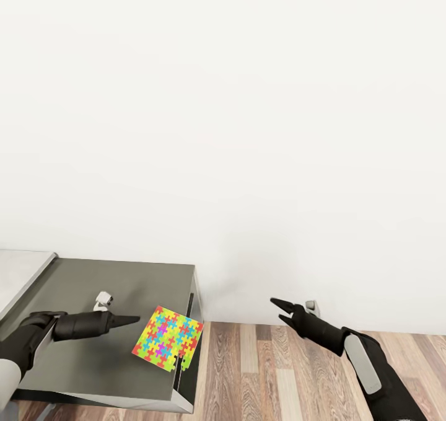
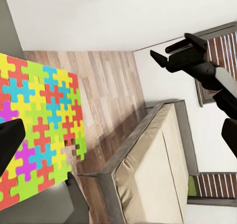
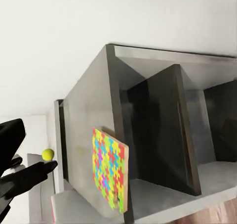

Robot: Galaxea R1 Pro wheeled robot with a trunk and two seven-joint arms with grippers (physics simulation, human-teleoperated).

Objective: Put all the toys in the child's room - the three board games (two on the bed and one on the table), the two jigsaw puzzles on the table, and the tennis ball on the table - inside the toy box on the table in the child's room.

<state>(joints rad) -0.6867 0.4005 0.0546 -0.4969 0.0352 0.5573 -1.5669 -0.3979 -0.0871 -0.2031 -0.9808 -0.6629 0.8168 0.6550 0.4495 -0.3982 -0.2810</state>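
Jigsaw puzzle (image 1: 168,338) overhanging dark grey table (image 1: 93,284) edge, wood-plank floor (image 1: 279,371), left hand (image 1: 132,319) open, right hand (image 1: 278,310) open

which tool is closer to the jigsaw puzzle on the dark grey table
Left. The left tool hovers right beside the jigsaw puzzle at the table edge; the right tool is well off over the wood floor.

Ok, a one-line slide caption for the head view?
Left hand reaching toward jigsaw puzzle overhanging the dark grey table section's edge; right hand open over the wood floor.
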